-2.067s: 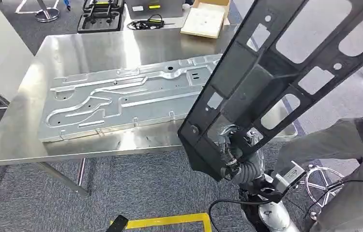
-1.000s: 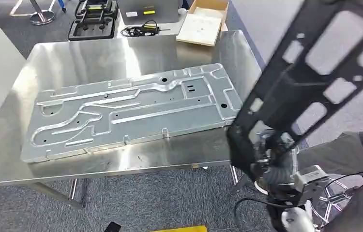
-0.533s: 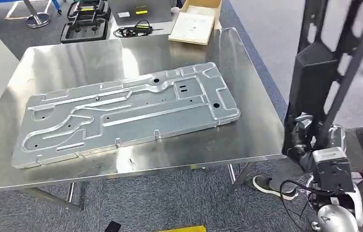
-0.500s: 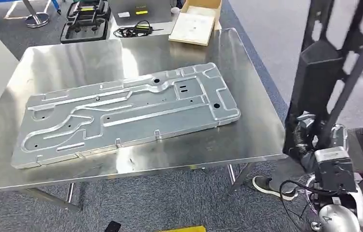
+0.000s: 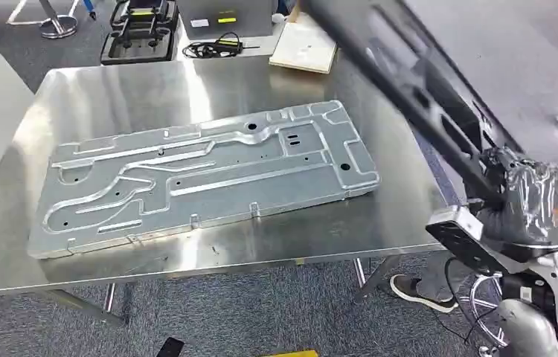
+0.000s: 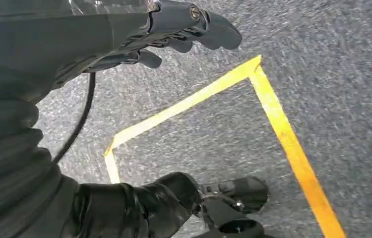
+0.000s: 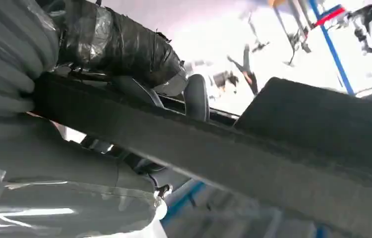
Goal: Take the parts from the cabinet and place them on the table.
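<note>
Black frame part [image 5: 410, 89] sits grasped in our right hand [image 5: 518, 197], slanting up over the steel table's [image 5: 112, 89] near corner. Left of that hand, a stamped metal panel [image 5: 201, 175] lies flat on the table. Our left hand [image 6: 174, 29] hangs released over grey carpet [image 6: 333, 59] with yellow tape [image 6: 283, 134].

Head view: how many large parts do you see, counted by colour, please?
Silver: 1, the stamped metal panel lying flat on the steel table.
Black: 1, the black frame part held by the right hand, raised over the table's right edge.
Total: 2
</note>
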